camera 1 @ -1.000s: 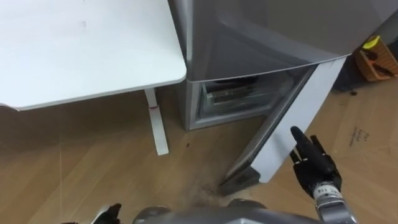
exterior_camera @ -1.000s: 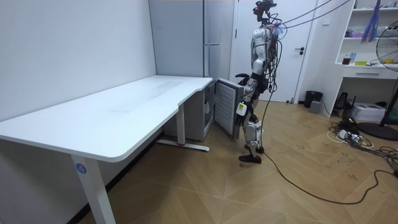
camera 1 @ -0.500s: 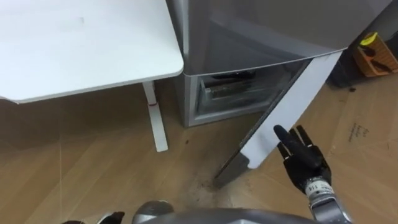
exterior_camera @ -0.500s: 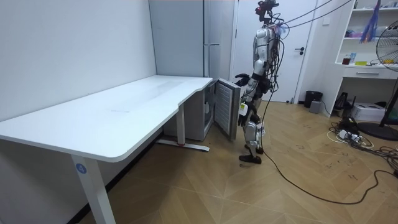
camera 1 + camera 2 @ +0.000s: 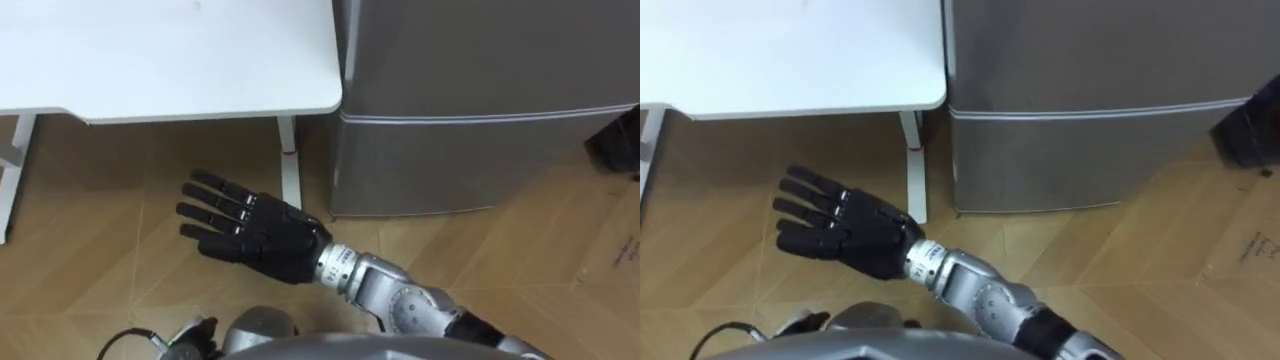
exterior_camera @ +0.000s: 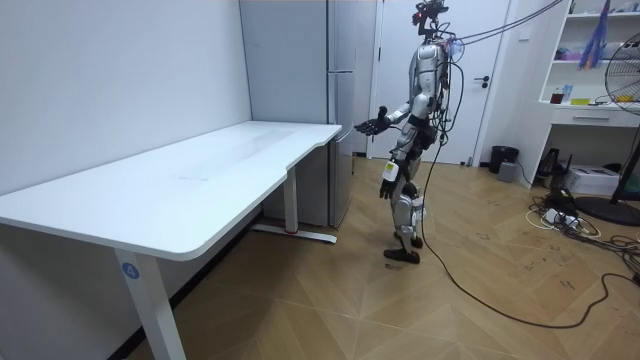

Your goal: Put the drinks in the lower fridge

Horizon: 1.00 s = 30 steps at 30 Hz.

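The grey fridge stands beside the white table. Its lower door is shut flat against the body. My right hand reaches in from the lower right and is held out open, fingers straight, above the wooden floor in front of the table leg. It holds nothing and touches nothing. In the room view I stand upright before the fridge with that hand raised at about table height. My left hand hangs by my hip. I see no drinks.
The long white table runs along the wall on the room view's left. A cable trails over the floor behind me. Shelves, a fan and boxes stand at the room view's right. A dark object sits on the floor right of the fridge.
The lower fridge door has swung from open to shut. My right hand left the door and moved up and across to the left. The eye view has shifted.
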Tool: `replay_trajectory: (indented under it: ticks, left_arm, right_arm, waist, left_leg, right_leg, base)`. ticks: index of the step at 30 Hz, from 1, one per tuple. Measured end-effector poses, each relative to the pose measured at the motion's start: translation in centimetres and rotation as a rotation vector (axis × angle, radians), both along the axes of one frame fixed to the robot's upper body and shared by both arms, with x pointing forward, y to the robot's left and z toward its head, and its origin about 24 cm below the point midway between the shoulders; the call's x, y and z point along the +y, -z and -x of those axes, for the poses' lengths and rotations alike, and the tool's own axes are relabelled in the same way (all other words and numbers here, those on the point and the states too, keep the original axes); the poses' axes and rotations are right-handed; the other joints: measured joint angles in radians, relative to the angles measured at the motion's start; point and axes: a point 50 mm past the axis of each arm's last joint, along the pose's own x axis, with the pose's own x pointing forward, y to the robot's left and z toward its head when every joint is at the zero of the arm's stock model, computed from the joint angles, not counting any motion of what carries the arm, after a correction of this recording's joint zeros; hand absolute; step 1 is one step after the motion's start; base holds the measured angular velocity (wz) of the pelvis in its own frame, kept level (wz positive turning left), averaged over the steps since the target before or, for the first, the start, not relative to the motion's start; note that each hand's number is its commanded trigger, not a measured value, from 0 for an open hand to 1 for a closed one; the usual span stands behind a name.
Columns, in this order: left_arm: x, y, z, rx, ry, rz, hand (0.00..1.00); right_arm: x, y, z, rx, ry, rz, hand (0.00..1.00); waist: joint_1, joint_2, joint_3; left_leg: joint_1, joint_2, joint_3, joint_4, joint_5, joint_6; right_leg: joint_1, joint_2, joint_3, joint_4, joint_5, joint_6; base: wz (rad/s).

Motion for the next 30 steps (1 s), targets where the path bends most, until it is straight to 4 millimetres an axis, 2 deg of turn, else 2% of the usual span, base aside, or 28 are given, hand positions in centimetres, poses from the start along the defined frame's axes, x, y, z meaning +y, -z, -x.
replay_trajectory:
  ticks: [3,8,11,14,16,18,19,20,21,22,23,25,27,28,30]
  left_arm:
    - [0.1,0.0,-0.1,-0.003,-0.006,-0.001,0.00]
    - [-0.1,-0.2,-1.3,-0.038,0.002,-0.002,0.00]
    - [-0.1,-0.1,-0.9,-0.030,-0.001,-0.003,0.00]
    - [-0.1,0.0,0.0,-0.012,-0.029,0.000,0.00]
    - [0.0,0.0,0.3,-0.004,-0.035,0.000,0.00]
    - [0.3,0.0,0.6,-0.003,-0.068,-0.003,0.00]
    - [0.7,0.0,0.9,-0.002,-0.100,-0.008,0.00]
    - [0.8,0.0,1.1,0.000,-0.117,-0.011,0.00]
    - [1.3,-0.1,1.3,-0.006,-0.149,-0.021,0.00]
    - [1.7,-0.1,1.5,-0.011,-0.178,-0.028,0.00]
    - [1.8,-0.1,1.6,-0.011,-0.187,-0.030,0.00]
    - [2.2,0.0,1.7,-0.009,-0.214,-0.038,0.00]
    - [2.5,0.0,2.0,0.002,-0.234,-0.047,0.00]
    - [2.8,0.0,2.1,0.002,-0.256,-0.051,0.00]
    - [3.2,0.0,2.4,0.003,-0.276,-0.056,0.00]
  right_arm:
    - [-0.4,0.3,0.2,0.018,-0.025,0.008,0.00]
    - [-0.3,0.2,0.5,0.030,-0.054,-0.021,0.00]
    - [-0.6,0.4,0.6,0.041,-0.047,-0.034,0.00]
    - [-2.2,1.1,0.8,0.033,-0.048,0.034,0.00]
    - [-4.5,2.9,1.0,0.050,-0.024,0.153,0.00]
    - [-6.5,4.4,1.4,0.086,0.005,0.266,0.00]
    - [-8.1,5.5,1.9,0.107,0.016,0.359,0.00]
    - [-9.0,6.1,2.3,0.121,0.016,0.416,0.00]
    - [-11.0,7.3,3.0,0.164,0.031,0.527,0.00]
    - [-13.2,8.3,3.9,0.225,0.069,0.628,0.00]
    - [-14.3,8.7,4.4,0.259,0.091,0.673,0.00]
    - [-18.4,9.6,6.1,0.361,0.163,0.843,0.00]
    - [-20.5,9.9,7.0,0.418,0.219,0.934,0.00]
    - [-21.5,10.1,7.8,0.464,0.247,0.993,0.00]
    - [-22.4,10.5,9.3,0.529,0.244,1.076,0.00]
  waist:
    - [-0.006,-0.005,-0.0030]
    - [-0.009,-0.003,-0.0016]
    - [-0.008,0.001,-0.0009]
    - [-0.009,0.003,-0.0027]
    - [-0.034,0.004,-0.0048]
    - [-0.038,0.003,-0.0069]
    - [-0.045,-0.004,-0.0130]
    - [-0.050,-0.002,-0.0134]
    - [-0.066,-0.008,-0.0195]
    - [-0.078,-0.008,-0.0195]
    - [-0.082,-0.009,-0.0206]
    - [-0.098,-0.009,-0.0196]
    - [-0.120,-0.010,-0.0200]
    - [-0.132,-0.014,-0.0172]
    - [-0.140,-0.016,-0.0151]
  left_leg:
    - [-0.004,-0.004,-0.001,-0.009,-0.004,0.006]
    - [0.016,-0.009,-0.003,-0.018,-0.006,0.011]
    - [0.033,-0.012,-0.002,-0.031,-0.006,0.012]
    - [0.042,-0.016,-0.009,-0.038,-0.005,0.013]
    - [0.040,-0.019,-0.028,-0.035,-0.004,0.016]
    - [0.039,-0.019,-0.029,-0.034,-0.004,0.018]
    - [0.040,-0.020,-0.033,-0.034,-0.005,0.019]
    - [0.040,-0.021,-0.038,-0.033,-0.005,0.019]
    - [0.040,-0.027,-0.047,-0.032,-0.005,0.021]
    - [0.041,-0.032,-0.054,-0.032,-0.005,0.025]
    - [0.043,-0.034,-0.055,-0.032,-0.005,0.027]
    - [0.051,-0.052,-0.066,-0.031,-0.009,0.036]
    - [0.059,-0.055,-0.075,-0.028,-0.009,0.044]
    - [0.063,-0.062,-0.084,-0.027,-0.010,0.050]
    - [0.070,-0.070,-0.099,-0.023,-0.013,0.059]
  right_leg:
    - [0.001,-0.002,0.002,0.000,0.004,0.007]
    - [0.025,0.001,0.005,-0.005,0.006,0.010]
    - [0.034,0.001,0.013,-0.007,0.005,0.013]
    - [0.038,0.001,0.020,-0.009,0.006,0.015]
    - [0.043,-0.001,0.022,-0.007,0.006,0.016]
    - [0.045,-0.001,0.024,-0.008,0.007,0.017]
    - [0.049,-0.004,0.019,-0.009,0.007,0.018]
    - [0.052,-0.008,0.017,-0.009,0.008,0.019]
    - [0.055,-0.016,0.012,-0.004,0.004,0.025]
    - [0.061,-0.020,0.004,-0.003,-0.001,0.033]
    - [0.063,-0.021,0.004,-0.003,-0.002,0.034]
    - [0.059,-0.036,0.004,0.037,-0.013,0.050]
    - [0.060,-0.049,0.000,0.067,-0.015,0.053]
    - [0.063,-0.053,0.003,0.078,-0.015,0.053]
    - [0.073,-0.058,0.008,0.082,-0.014,0.054]
  base:
    - [0.01]
    - [0.06]
    - [-0.01]
    - [0.03]
    - [0.23]
    - [0.11]
    - [0.09]
    - [0.22]
    - [0.28]
    - [0.26]
    - [0.17]
    - [0.09]
    - [0.23]
    - [0.30]
    - [0.20]
